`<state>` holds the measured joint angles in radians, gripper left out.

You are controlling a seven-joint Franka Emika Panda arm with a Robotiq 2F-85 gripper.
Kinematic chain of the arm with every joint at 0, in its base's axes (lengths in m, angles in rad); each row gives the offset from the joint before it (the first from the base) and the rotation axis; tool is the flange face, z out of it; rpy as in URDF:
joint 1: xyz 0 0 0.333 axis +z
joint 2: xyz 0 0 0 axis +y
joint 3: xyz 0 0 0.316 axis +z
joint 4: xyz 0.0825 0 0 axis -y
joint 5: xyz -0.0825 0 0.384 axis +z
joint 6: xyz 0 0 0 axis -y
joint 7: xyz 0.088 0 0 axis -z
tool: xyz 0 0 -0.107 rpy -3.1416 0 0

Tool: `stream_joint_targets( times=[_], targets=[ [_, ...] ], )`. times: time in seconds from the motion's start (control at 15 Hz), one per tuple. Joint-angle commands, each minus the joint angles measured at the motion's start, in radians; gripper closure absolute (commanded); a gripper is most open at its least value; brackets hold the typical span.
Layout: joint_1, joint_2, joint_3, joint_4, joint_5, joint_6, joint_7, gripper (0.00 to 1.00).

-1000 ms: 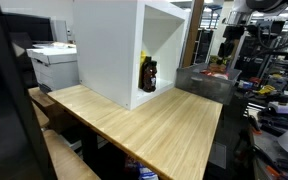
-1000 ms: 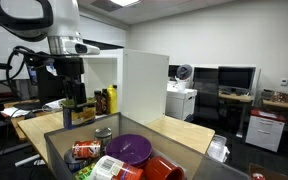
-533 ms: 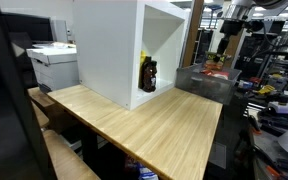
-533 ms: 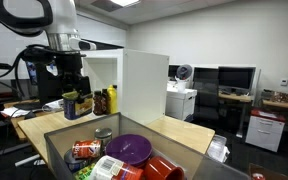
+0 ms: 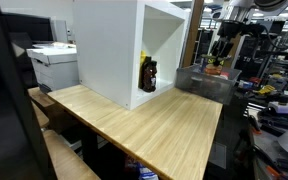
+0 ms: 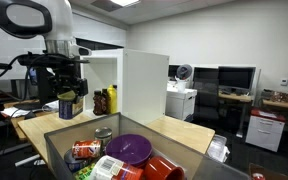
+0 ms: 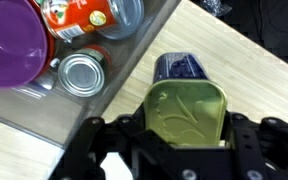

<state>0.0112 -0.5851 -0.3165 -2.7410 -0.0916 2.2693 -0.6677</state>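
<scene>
Tin [image 7: 189,108] is held above desk [image 7: 254,70], fingers [image 7: 242,135] clamped on its sides; rigid metal, prob. light, smooth, so slip-prone; flat sides are best gripped.

1. In an exterior view, we see that the arm [image 6: 46,22] has swung sideways, and its upper housing now sits nearer the picture's left edge than a second ago.
2. The pincer [image 6: 66,95], with the blue tin [image 6: 66,104] clamped in it, has drifted closer to the white cabinet [image 6: 144,85]. This narrows the gap to the bottles [image 6: 104,100] in the cabinet [image 6: 29,125].
3. In an exterior view, we find the pincer [image 5: 220,48] further left in the picture than before.
</scene>
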Motion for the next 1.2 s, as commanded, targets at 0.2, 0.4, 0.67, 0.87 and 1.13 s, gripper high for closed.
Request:
stream_joint_targets(
  times=[0.2, 0.4, 0.67, 0.87, 1.13],
  targets=[
    [0.105, 0.012, -0.041, -0.046, 0.110, 0.032, -0.327, 0.68],
    [0.146, 0.066, -0.018, -0.040, 0.135, 0.055, -0.453, 0.68],
    [0.204, 0.134, 0.019, -0.041, 0.186, 0.154, -0.551, 0.68],
    [0.235, 0.188, 0.048, -0.041, 0.212, 0.235, -0.618, 0.68],
    [0.275, 0.271, 0.122, -0.041, 0.215, 0.302, -0.660, 0.68]
  ],
)
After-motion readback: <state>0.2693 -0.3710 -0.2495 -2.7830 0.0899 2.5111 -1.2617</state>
